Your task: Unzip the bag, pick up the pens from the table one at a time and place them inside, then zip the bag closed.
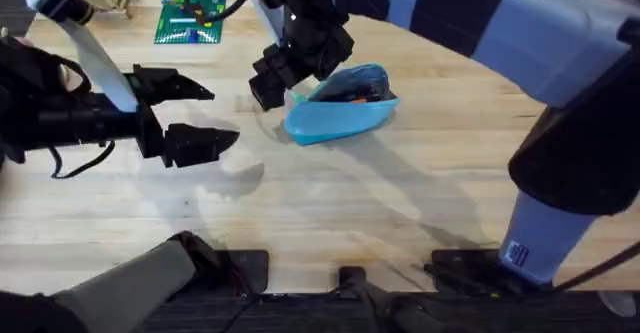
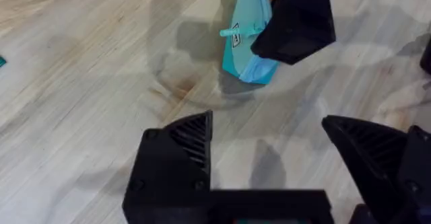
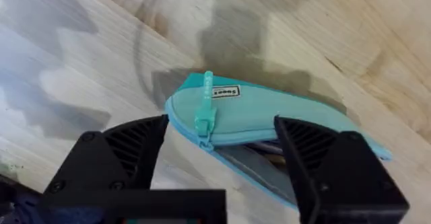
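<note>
Lying soft, leaf-shaped: bag (image 3: 269, 120) on grainy table (image 1: 330, 203).

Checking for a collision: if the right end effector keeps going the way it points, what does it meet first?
Probably the bag, near its zipper pull. The right end effector is open above it, a finger on each side; the gap between them is wide.

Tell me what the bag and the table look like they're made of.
The bag looks like soft light blue fabric, matte, with a stitched label and a matching, probably plastic, zipper pull. The table looks like pale wood planks with visible grain and a smooth, slightly glossy finish.
</note>
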Tool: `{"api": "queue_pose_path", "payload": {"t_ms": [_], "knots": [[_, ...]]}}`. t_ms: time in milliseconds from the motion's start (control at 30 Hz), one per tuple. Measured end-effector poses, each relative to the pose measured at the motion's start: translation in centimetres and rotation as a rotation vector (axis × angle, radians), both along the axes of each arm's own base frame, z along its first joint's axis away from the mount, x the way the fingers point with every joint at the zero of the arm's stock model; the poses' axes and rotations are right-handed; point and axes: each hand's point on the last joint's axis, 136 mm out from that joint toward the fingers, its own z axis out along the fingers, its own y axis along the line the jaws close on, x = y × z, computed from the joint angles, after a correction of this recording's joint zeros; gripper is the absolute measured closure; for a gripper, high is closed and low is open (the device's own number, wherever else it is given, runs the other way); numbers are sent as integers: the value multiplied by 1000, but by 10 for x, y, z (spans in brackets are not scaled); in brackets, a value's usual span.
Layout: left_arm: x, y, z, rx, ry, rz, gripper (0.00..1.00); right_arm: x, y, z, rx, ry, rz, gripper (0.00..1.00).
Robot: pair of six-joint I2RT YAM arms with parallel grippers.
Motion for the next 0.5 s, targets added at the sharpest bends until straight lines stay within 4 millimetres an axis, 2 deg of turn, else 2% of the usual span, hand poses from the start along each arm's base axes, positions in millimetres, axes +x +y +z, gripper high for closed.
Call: {"api": "queue_pose_path", "payload": {"t_ms": [500], "knots": [[0, 0, 0, 0, 0, 0, 8, -1, -1, -2, -8, 9, -3, 61]]}}
